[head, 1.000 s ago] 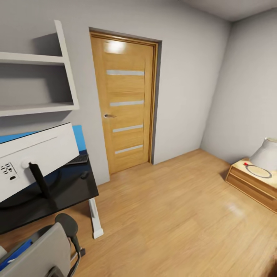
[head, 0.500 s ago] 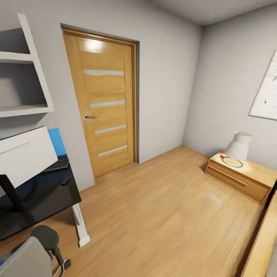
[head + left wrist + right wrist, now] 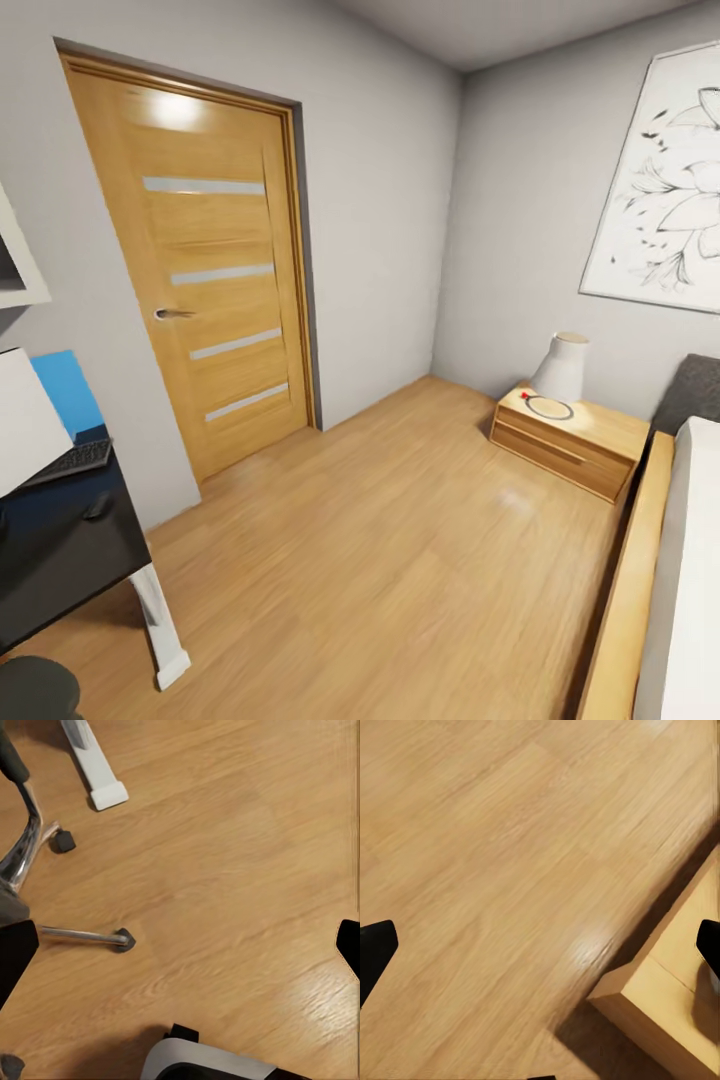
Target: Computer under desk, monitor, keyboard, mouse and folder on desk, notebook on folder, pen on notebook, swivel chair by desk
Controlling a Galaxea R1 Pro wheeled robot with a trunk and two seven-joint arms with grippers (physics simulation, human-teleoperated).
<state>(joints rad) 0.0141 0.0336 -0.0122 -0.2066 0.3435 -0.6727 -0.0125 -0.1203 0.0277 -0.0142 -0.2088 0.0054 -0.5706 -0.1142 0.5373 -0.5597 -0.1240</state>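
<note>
Your left fingers (image 3: pixel 180 945) stand wide apart with nothing between them, their dark tips at opposite edges of the left wrist view, aimed down at the wooden floor (image 3: pixel 225 870); the right fingers (image 3: pixel 540 945) are just as spread and empty, over floor beside the corner of a light wooden bed frame (image 3: pixel 660 1005). Both arms look tucked low and pointing downward, a sensible carrying pose while you drive. Below the left wrist you see the swivel chair (image 3: pixel 30 870) by its chrome spokes and casters, with the white foot of the desk leg (image 3: pixel 101 784) near it. In the head view the desk (image 3: pixel 60 560) sits at the left edge: on its black tabletop lie the keyboard (image 3: pixel 70 462) and, just in front of it, the mouse (image 3: pixel 97 506), with the white back of the monitor (image 3: pixel 20 420) cut off by the frame. The head now faces the door (image 3: pixel 200 280), a nightstand (image 3: pixel 565 445) with its lamp (image 3: pixel 560 368), and the bed (image 3: pixel 690 560). The folder is out of sight, so swing the base toward the chair, slowly, keeping the arms tucked clear of the tabletop.
</note>
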